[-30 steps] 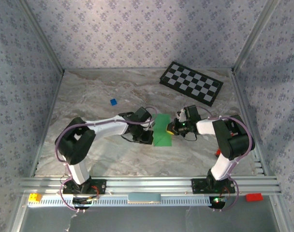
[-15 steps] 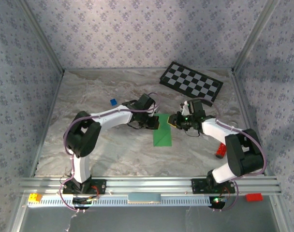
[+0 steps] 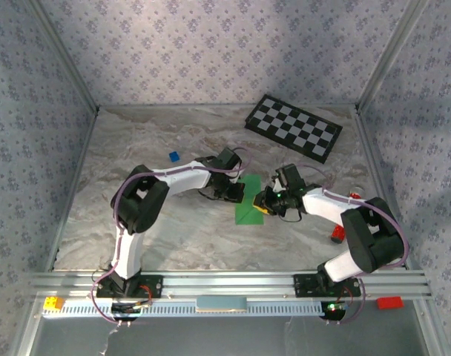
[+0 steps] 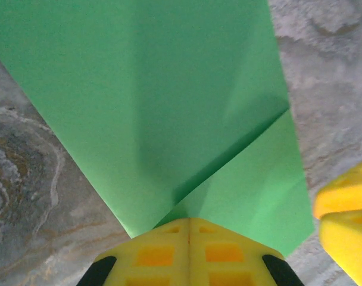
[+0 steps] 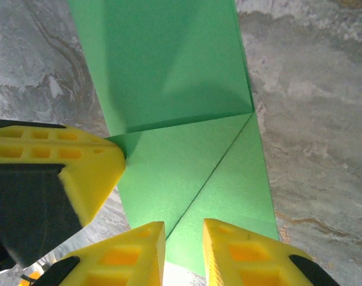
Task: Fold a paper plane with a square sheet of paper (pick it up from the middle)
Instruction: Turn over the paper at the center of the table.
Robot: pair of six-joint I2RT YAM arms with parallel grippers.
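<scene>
The square sheet of paper (image 3: 248, 200) lies bright green at the table's middle, folded into a narrow strip with diagonal creases (image 5: 187, 143); it has no paper plane shape. My left gripper (image 3: 236, 191) is shut, its tips (image 4: 189, 221) meeting on the corner of a raised flap at the sheet's left edge. From the right wrist view, that gripper (image 5: 56, 173) touches the same edge. My right gripper (image 3: 264, 202) is slightly open over the sheet's right edge, and its fingers (image 5: 184, 244) straddle a diagonal crease, the paper flat beneath them.
A black-and-white checkerboard (image 3: 294, 127) lies at the back right. A tiny blue block (image 3: 173, 156) sits just beyond the left forearm. A red block (image 3: 337, 233) rests beside the right arm's elbow. The metal rail (image 3: 225, 285) runs along the near edge.
My left gripper slid away from the near edge to the sheet's upper left and stayed shut. The right gripper's jaws parted a little, and it rose slightly over the sheet.
</scene>
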